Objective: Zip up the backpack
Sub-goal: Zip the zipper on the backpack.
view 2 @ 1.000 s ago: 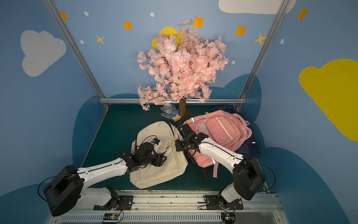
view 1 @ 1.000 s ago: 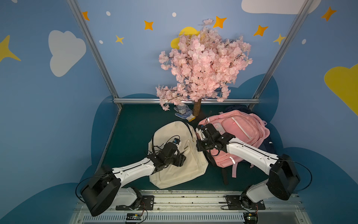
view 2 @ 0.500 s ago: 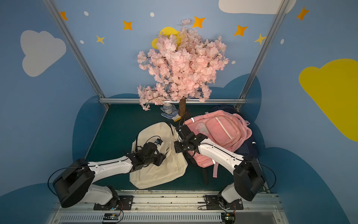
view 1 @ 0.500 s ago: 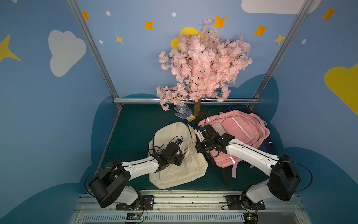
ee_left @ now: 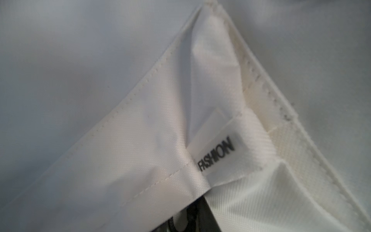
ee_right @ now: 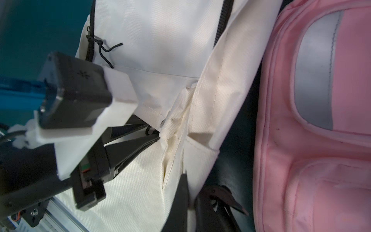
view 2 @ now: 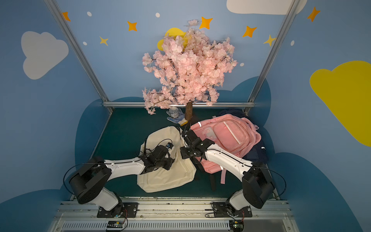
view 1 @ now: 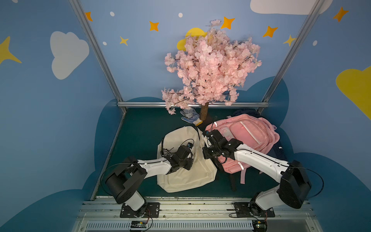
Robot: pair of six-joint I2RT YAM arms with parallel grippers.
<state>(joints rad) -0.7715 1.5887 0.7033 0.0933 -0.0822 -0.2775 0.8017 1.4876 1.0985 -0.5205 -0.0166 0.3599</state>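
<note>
A cream bag (ee_right: 160, 36) is seen lying on a green table (ee_right: 30, 26), with a pink bag (ee_right: 321, 150) just beside it. A fold of the cream fabric is pinched by the left gripper (ee_right: 159, 136). A black zipper (ee_right: 219, 26) is seen running along the cream bag. The right gripper (ee_right: 183, 184), jaws together, is set against that bag's side.

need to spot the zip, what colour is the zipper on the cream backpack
Black. The zipper on the cream backpack shows best in the right wrist view.
</note>
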